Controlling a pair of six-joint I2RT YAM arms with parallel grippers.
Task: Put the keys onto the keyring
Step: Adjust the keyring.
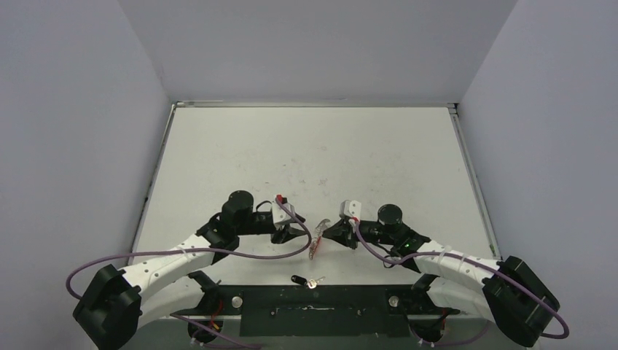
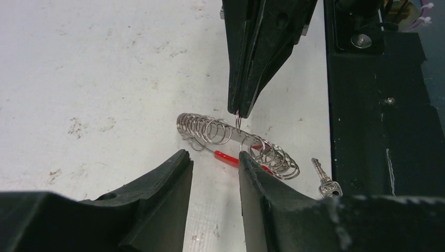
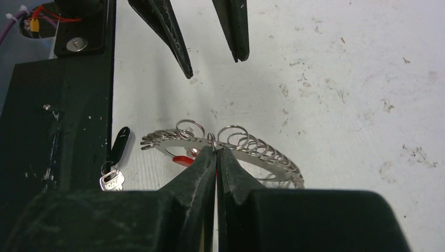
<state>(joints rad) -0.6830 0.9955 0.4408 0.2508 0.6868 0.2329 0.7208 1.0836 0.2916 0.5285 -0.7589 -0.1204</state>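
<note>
One loose key [image 1: 299, 279] lies lower centre; right gripper [image 3: 215, 149] pinches the keyring [image 2: 226, 157], left gripper [image 2: 214, 155] jaws stand partly apart, holding nothing.

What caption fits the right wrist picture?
Right gripper pinching the keyring, left gripper open beyond, loose key nearby.

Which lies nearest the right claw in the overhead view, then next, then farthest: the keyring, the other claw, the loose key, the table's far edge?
1. keyring: pinched in the shut right gripper.
2. left gripper: open, just to its left.
3. loose key: on the table, toward the arm bases.
4. table's far edge: at the very back.
</note>
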